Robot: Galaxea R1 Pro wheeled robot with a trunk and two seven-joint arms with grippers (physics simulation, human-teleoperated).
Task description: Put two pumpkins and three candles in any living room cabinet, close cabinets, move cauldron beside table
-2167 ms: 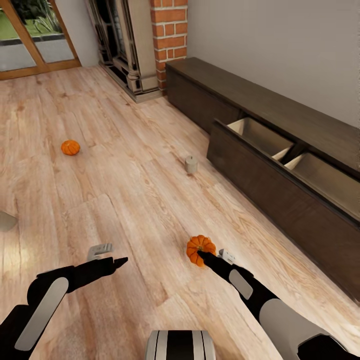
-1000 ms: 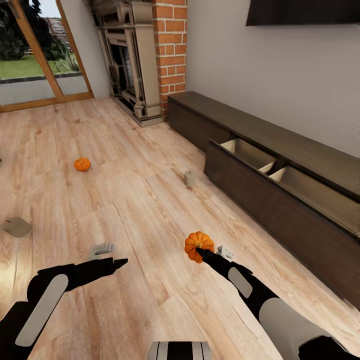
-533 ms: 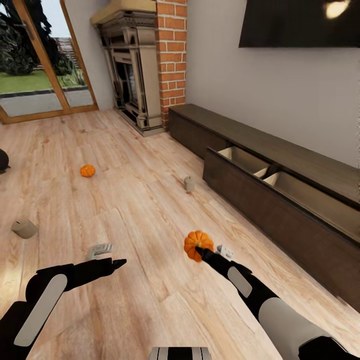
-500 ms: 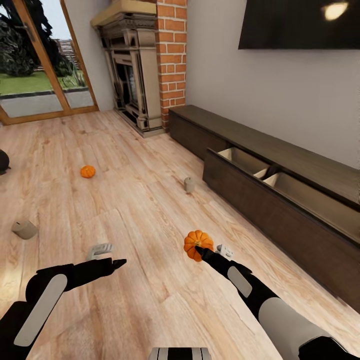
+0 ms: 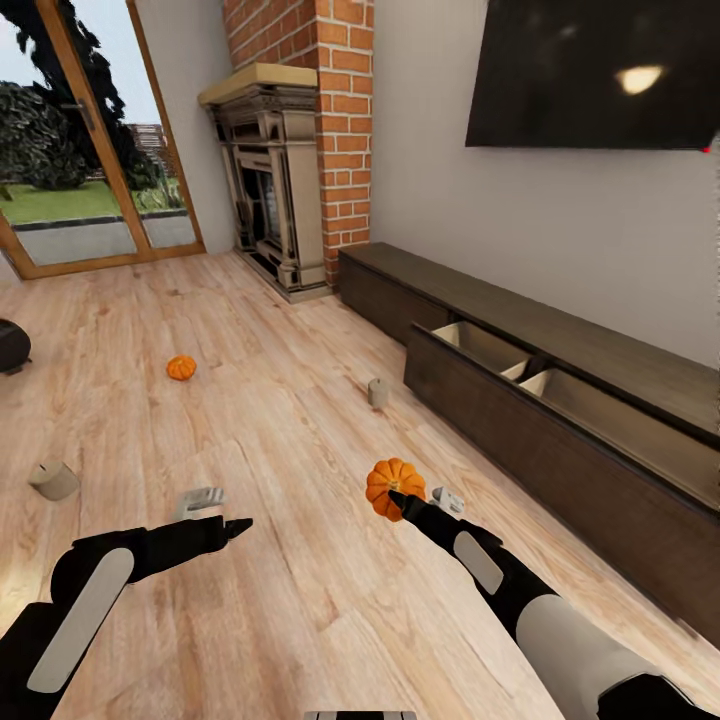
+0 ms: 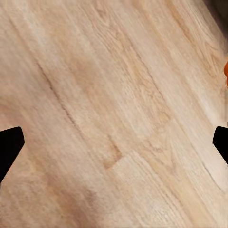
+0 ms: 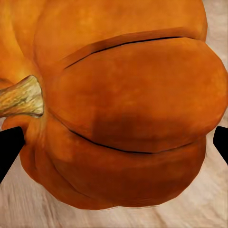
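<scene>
at the floor's left edge in the head view sits the black cauldron [image 5: 12,346], cut off by the frame. nearer the robot stands a tan candle [image 5: 53,479], and beyond it a small pumpkin [image 5: 181,367] rests on the planks, well apart from both arms. the left gripper [image 5: 212,510] hangs over bare floor with its fingers spread wide and nothing between them; the left wrist view confirms only planks below. a second candle [image 5: 378,392] stands upright just beside the left end of the pulled-out drawer [image 5: 520,372] of the long dark cabinet [image 5: 470,300]. the right gripper [image 5: 418,498] is clamped on the second pumpkin [image 5: 394,486], held off the floor; in the right wrist view that pumpkin [image 7: 118,104] sits between the fingertips with its stem out to one side.

the relation that matters: the drawer's pale compartments lie forward and to the right of the carried pumpkin, and the right arm is the nearer one.

count: two pumpkins, two candles visible, one cauldron, one drawer open.
</scene>
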